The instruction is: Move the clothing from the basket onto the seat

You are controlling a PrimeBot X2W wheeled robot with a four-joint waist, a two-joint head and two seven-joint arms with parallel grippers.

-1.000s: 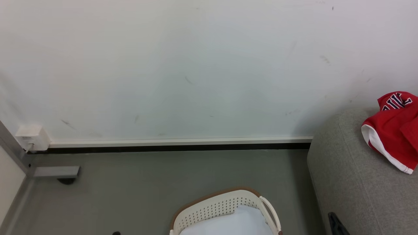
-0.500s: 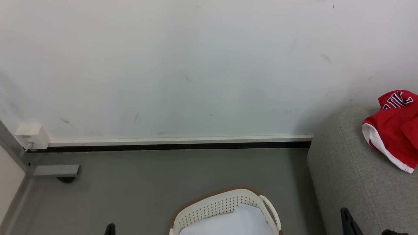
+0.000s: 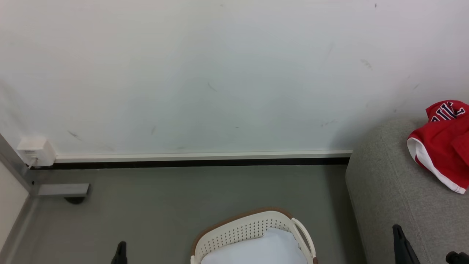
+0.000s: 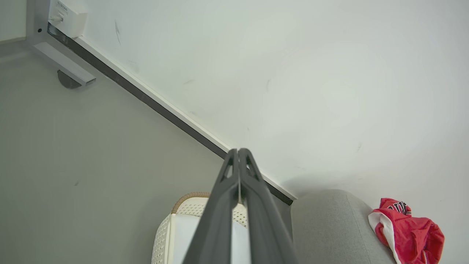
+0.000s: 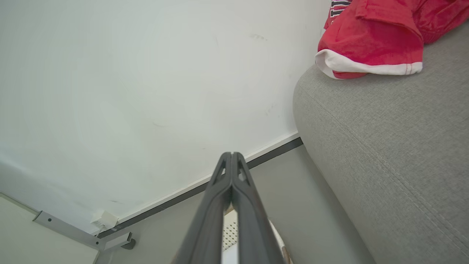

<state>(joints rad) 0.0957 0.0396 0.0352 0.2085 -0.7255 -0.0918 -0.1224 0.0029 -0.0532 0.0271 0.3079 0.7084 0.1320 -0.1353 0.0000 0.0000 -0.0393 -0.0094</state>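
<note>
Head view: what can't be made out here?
In the head view:
basket: near half cut by the bottom edge; white cloth hides anything beneath.
jersey: right part cut by the right edge, lettering partial.
left tool, right tool: mostly cut by the bottom edge.

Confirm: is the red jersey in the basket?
No, the jersey lies on the sofa; the basket holds a white cloth.

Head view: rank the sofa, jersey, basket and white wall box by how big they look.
1. sofa
2-3. basket and jersey: these look about alike, and both are cut off by the frame, so they are not ranked
4. white wall box
</note>
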